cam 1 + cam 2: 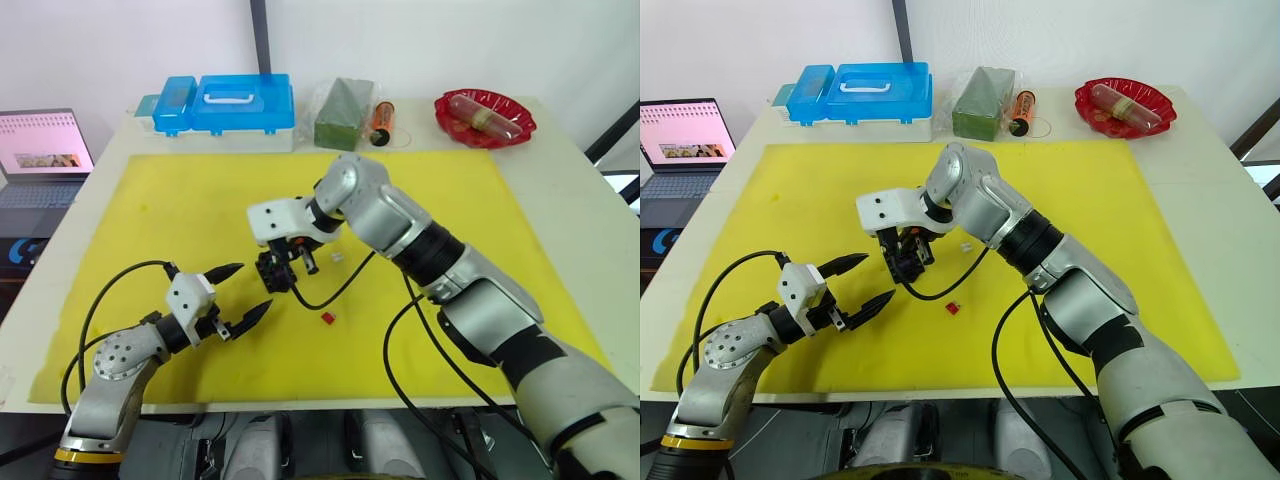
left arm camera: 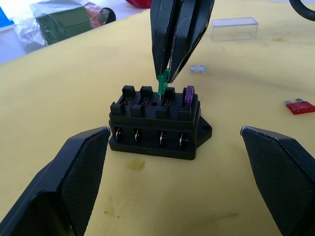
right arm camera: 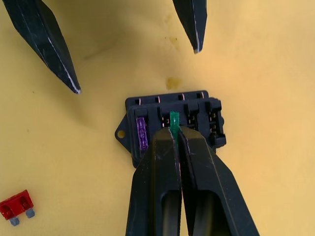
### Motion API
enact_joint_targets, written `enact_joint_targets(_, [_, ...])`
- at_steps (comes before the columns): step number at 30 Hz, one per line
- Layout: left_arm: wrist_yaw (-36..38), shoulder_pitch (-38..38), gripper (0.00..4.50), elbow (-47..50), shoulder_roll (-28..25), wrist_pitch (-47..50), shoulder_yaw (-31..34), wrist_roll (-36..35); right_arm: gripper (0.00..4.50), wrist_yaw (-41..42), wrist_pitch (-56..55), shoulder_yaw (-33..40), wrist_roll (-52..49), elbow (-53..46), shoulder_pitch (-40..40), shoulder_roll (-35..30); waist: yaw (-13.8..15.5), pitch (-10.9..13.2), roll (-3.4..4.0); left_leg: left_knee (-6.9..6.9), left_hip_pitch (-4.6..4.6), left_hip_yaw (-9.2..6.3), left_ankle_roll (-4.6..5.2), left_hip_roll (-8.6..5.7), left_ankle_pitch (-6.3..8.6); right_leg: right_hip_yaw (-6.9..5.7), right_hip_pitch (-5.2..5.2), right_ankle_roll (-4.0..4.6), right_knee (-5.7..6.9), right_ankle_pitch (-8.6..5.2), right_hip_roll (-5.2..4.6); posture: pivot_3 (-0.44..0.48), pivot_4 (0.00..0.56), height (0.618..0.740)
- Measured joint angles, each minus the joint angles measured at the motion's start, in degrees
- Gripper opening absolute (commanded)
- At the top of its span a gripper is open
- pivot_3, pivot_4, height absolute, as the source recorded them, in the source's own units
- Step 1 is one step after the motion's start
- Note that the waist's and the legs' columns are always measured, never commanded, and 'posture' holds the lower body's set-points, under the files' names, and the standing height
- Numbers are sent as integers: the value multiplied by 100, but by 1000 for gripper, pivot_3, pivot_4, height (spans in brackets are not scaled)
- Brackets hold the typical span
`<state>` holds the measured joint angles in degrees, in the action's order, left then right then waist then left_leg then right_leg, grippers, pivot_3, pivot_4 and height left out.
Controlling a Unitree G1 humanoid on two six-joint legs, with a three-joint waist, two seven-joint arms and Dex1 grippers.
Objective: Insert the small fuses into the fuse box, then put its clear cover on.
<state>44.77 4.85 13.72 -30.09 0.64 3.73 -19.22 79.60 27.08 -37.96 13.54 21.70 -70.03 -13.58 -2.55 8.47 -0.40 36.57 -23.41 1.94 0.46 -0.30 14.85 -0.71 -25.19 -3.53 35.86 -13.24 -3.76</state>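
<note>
Fuse box [image 2: 156,125]: small black plastic block with a single row of four slots on top, metal contacts showing in its side openings, a mounting ear with a hole at one end. It sits on the yellow mat [image 1: 450,190], near the middle, between the two grippers.

Purple fuse [image 2: 189,96]: seated upright in an end slot of the box.

Green fuse [image 2: 163,84]: pinched between the closed fingers of the right gripper [image 2: 167,73], upright, its blades at the slot next to the purple one.

Red fuse [image 3: 17,206]: flat on the mat, near the box, two metal blades visible.

Pale fuse [image 2: 197,69]: loose on the mat beyond the box.

Clear cover [image 2: 235,29]: transparent rectangular cap, resting on the mat farther off, apart from the box.

Left gripper [image 1: 240,294]: fingers spread wide, empty, low over the mat just beside the box.

Blue case [image 1: 228,106], green block [image 1: 344,113] and red dish [image 1: 484,118]: along the table's far edge.
</note>
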Motion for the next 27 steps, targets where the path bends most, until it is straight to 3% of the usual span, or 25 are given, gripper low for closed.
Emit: enact_joint_targets(27, [-103, -31, 4500, -9, 0, -28, 2, 11, 28, 2, -249, -36, 93, 246, 55, 65, 3, 0, 0, 1, 0, 0, -2, 0, -2, 0, -2, 0, 8, 0, 0, 0, 150, 740])
